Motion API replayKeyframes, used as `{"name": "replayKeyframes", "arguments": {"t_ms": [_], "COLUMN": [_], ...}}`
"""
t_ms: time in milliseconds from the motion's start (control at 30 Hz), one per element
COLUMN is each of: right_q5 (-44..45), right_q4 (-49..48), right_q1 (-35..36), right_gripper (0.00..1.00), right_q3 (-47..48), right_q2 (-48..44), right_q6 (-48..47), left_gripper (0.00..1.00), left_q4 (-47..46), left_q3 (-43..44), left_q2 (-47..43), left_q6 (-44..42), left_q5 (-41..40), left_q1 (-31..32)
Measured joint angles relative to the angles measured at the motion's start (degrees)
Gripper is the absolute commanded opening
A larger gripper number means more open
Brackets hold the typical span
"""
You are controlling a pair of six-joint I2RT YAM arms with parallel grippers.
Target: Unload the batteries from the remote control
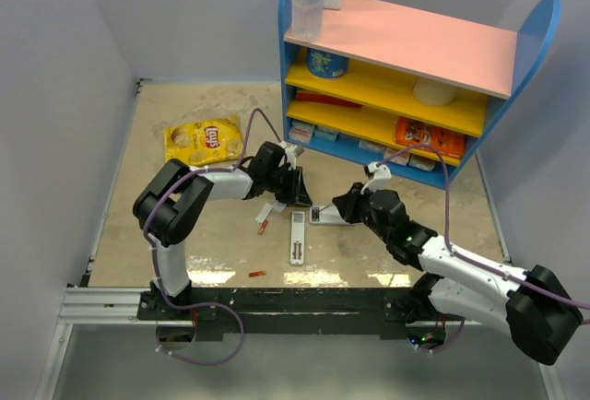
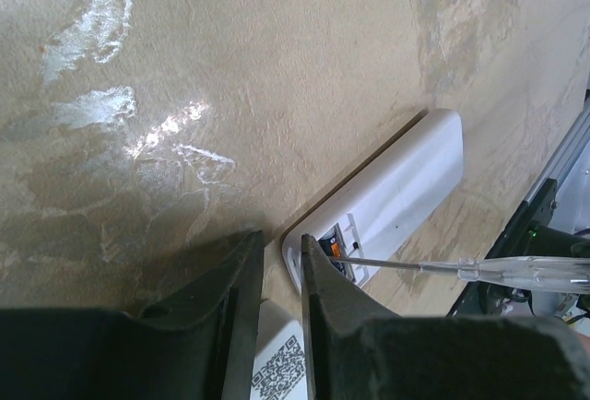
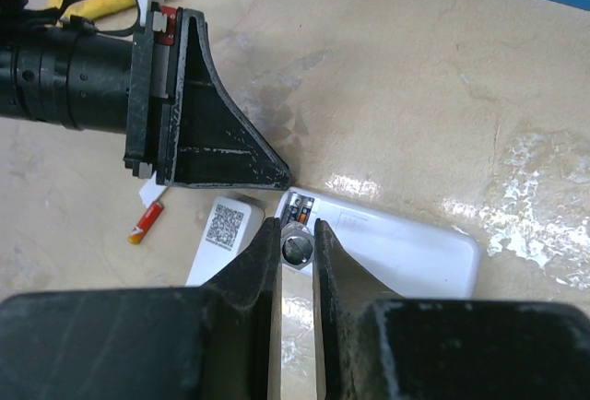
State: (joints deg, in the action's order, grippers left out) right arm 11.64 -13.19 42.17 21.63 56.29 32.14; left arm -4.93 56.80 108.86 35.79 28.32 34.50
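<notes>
The slim white remote control [image 1: 298, 241] lies back up, its QR label [image 3: 224, 223] showing. Two red-orange batteries lie loose left of it, one [image 1: 264, 228] near its top and also in the right wrist view [image 3: 147, 223], the other [image 1: 257, 274] by the front edge. A wider white slab device [image 3: 396, 248] lies beside the remote, with orange-and-dark cells in its open compartment [image 3: 300, 205]. My right gripper [image 3: 297, 234] is shut on a clear-handled screwdriver [image 2: 525, 271] whose tip is in that compartment. My left gripper [image 2: 281, 252], jaws a narrow gap apart and holding nothing, has its tips at the slab's compartment end.
A small white cover piece [image 1: 274, 208] lies by the nearer battery. A yellow chip bag [image 1: 203, 140] sits at the back left. A blue shelf unit [image 1: 406, 77] with packets stands at the back right. A metal rail [image 1: 277, 303] runs along the near edge.
</notes>
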Motion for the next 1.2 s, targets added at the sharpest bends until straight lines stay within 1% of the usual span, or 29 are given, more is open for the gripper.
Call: {"name": "replayKeyframes", "arguments": {"t_ms": [167, 467, 700, 1033, 1200], "right_q5": [0.9, 2.2, 2.1, 0.5, -2.5], "right_q4": [-3.6, -3.8, -6.2, -7.3, -8.5], "right_q1": [-0.2, -0.3, -1.2, -3.3, -6.0], "right_gripper": [0.0, 0.0, 0.0, 0.0, 0.0], "right_q3": [-2.9, -6.0, -7.9, -9.9, -10.3], "right_q2": [-1.0, -4.2, -4.5, -5.5, -4.5], "right_q6": [2.6, 6.5, 9.2, 11.9, 13.4], "left_gripper": [0.25, 0.25, 0.24, 0.24, 0.24], "left_q4": [0.3, 0.6, 0.8, 0.8, 0.8], "left_q3": [0.2, 1.0, 1.1, 1.1, 1.1], "left_q2": [0.1, 0.7, 0.7, 0.7, 0.7], "left_q6": [-0.1, -0.5, -0.5, -0.5, -0.5], "left_q5": [-0.3, -0.4, -0.5, -0.5, -0.6], "left_q1": [0.0, 0.0, 0.0, 0.0, 0.0]}}
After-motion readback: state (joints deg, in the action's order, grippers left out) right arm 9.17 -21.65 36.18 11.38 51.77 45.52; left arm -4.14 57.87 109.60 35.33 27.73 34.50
